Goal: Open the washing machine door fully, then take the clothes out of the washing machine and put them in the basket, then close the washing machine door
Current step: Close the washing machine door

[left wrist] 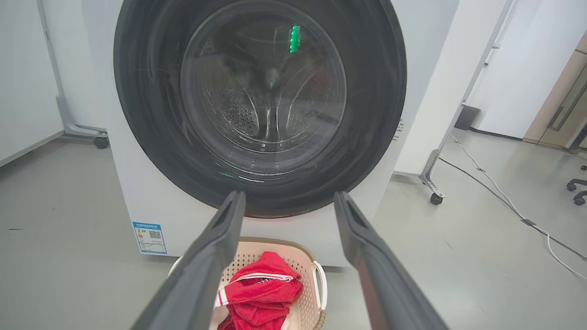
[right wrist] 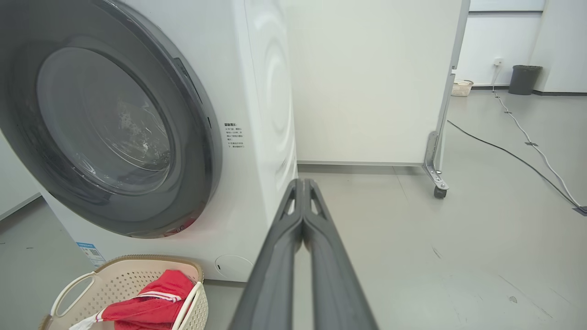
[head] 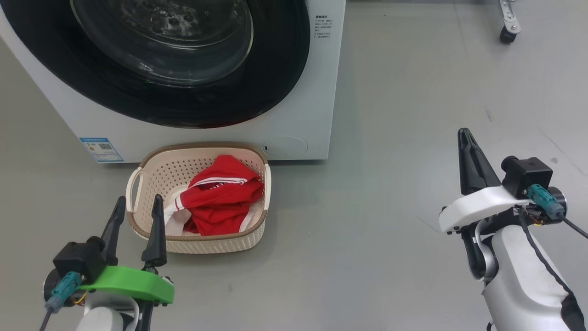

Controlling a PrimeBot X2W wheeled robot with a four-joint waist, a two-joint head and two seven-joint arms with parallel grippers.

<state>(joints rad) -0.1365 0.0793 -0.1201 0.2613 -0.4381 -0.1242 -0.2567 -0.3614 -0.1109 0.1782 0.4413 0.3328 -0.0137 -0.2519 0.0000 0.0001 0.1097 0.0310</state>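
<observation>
Gripper L [head: 140, 198] spread wide near basket [head: 197, 146]; gripper R [head: 465, 135] pinched, level.

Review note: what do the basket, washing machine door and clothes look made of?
Basket: likely moulded plastic, matt cream, with regular punched holes; its brown rim looks woven, probably moulded. Washing machine door: glossy black surround, plastic or glass, around a clear bulging window showing reflections, probably glass. Clothes: soft red fabric with white stripes, creased and folded.

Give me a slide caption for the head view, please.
Job done: washing machine door closed, red clothes in the basket, left gripper open, right gripper shut.
</observation>
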